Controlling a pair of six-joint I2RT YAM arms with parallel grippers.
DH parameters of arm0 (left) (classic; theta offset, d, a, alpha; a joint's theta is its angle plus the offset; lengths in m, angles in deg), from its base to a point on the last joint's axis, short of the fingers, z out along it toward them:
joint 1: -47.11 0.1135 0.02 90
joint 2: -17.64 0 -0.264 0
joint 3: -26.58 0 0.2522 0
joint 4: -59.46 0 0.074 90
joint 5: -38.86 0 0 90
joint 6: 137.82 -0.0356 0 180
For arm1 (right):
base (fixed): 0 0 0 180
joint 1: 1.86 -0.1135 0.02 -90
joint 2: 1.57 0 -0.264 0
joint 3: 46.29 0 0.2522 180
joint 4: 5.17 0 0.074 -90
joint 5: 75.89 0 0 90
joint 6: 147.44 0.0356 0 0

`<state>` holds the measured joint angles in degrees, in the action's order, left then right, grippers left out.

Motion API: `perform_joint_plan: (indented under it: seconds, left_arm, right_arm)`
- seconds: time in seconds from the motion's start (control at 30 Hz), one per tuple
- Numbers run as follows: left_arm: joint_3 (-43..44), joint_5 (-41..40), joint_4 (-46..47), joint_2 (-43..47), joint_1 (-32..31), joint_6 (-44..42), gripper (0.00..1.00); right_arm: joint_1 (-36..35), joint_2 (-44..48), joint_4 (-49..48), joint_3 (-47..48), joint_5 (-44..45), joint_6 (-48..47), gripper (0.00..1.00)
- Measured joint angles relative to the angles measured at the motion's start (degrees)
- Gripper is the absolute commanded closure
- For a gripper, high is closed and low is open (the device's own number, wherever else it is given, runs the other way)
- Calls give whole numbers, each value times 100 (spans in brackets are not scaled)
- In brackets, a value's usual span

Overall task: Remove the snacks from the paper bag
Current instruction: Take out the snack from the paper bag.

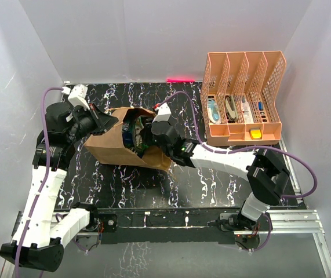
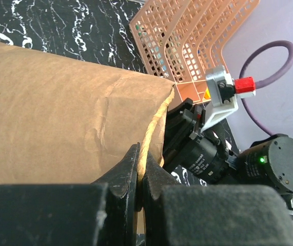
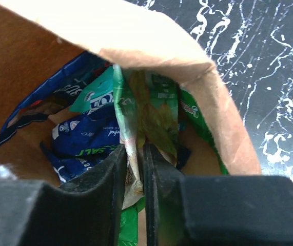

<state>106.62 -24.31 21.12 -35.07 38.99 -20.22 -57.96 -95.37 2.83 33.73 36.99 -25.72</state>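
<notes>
Green glossy packet (image 3: 154, 115) sits pinched in right claw (image 3: 135, 154); left claw (image 2: 142, 160) clamps twisted handle (image 2: 154, 122) of paper bag (image 2: 59, 102).

Brown paper bag (image 1: 110, 147) here: matt kraft paper, creased and faintly fibrous. Its handle (image 2: 154, 123) is twisted paper cord, pale and rough. Inside, the green packet (image 3: 154, 110) is shiny plastic film, crinkled and catching the light. The blue packet (image 3: 87, 138) beside it has the same glossy film. The right gripper (image 3: 135, 164) and left gripper (image 2: 140, 169) both look like dull black plastic, slightly grainy on the fingers (image 3: 102, 177). The table (image 1: 171, 182) is smooth black with white marble veining and a slight sheen. The file organiser (image 1: 243, 72) is peach plastic mesh, smooth and softly shiny. Purple cable (image 2: 272, 54), smooth rubbery sleeve. Walls (image 1: 153, 35), flat matt white.
</notes>
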Motion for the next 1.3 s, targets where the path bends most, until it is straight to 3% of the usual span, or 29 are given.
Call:
perform_joint_plan:
  seconds: [0.3, 0.67, 1.3]
  left_arm:
    - [-9, -302, -33, -33, 0, 208, 100]
    - [2, -374, 20, -48, 0, 267, 100]
    - [317, -750, -175, -490, 0, 127, 100]
  right_arm:
    - [7, 249, -50, 0, -546, -131, 89]
    - [7, 1344, -72, -37, -925, -267, 92]
    - [68, 1198, 586, 632, -1510, -575, 92]
